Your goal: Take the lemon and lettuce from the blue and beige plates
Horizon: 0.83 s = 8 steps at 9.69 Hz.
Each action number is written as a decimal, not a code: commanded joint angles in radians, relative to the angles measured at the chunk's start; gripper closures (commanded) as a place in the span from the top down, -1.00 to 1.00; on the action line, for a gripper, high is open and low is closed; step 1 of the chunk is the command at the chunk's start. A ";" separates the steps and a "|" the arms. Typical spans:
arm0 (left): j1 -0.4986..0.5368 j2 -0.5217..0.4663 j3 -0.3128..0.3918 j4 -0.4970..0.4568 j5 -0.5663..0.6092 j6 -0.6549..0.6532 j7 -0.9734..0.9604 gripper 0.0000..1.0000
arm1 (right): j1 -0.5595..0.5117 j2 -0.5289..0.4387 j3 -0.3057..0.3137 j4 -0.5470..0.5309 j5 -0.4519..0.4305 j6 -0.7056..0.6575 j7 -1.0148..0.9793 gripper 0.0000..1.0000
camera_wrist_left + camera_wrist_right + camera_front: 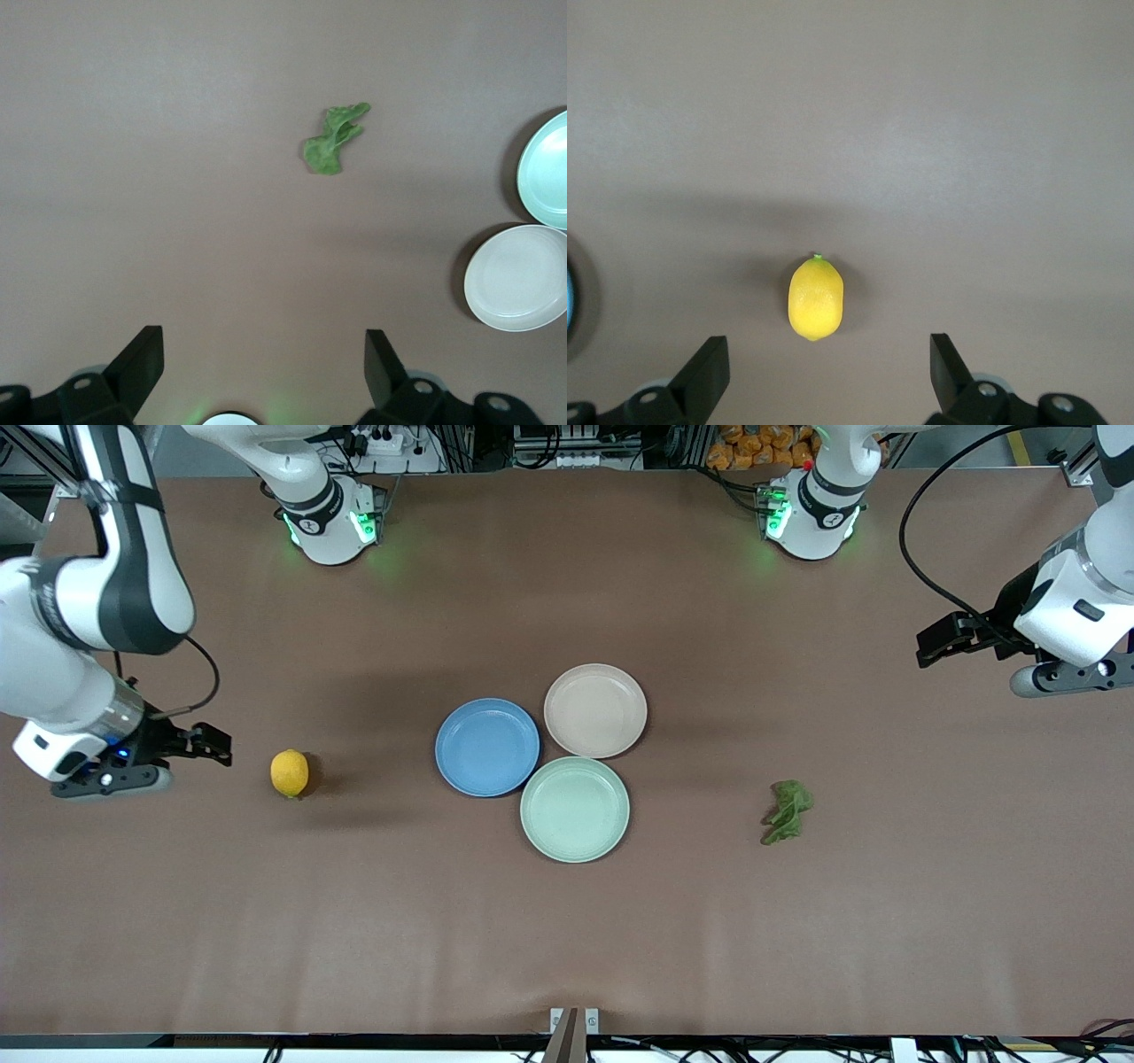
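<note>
The lemon point(290, 772) lies on the bare table toward the right arm's end, not on a plate; it also shows in the right wrist view point(815, 297). The lettuce point(787, 810) lies on the bare table toward the left arm's end and shows in the left wrist view point(333, 139). The blue plate point(487, 747) and beige plate point(595, 710) stand empty mid-table. My right gripper point(211, 744) is open and empty, raised beside the lemon. My left gripper point(941, 642) is open and empty, raised over the table near its end.
A mint-green plate point(575, 809) touches the blue and beige plates, nearer to the front camera; it is empty. In the left wrist view the beige plate point(518, 277) and the mint-green plate point(545, 168) show at the edge. The brown table point(567, 921) is bare elsewhere.
</note>
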<state>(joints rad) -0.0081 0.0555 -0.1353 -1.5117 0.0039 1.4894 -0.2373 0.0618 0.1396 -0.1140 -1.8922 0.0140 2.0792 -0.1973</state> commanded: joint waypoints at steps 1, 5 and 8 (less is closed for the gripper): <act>-0.001 -0.002 0.008 0.022 0.001 0.032 0.035 1.00 | -0.025 -0.028 0.022 0.060 -0.022 -0.086 0.007 1.00; -0.004 -0.014 0.006 0.021 0.047 0.060 0.098 1.00 | -0.054 -0.058 0.054 0.194 -0.022 -0.276 0.010 1.00; -0.007 -0.042 0.003 0.018 0.038 0.058 0.118 1.00 | -0.056 -0.057 0.054 0.289 -0.020 -0.369 0.015 1.00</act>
<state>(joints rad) -0.0099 0.0391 -0.1335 -1.4912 0.0272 1.5477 -0.1494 0.0328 0.0826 -0.0855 -1.6390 0.0122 1.7450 -0.1968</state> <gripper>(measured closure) 0.000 0.000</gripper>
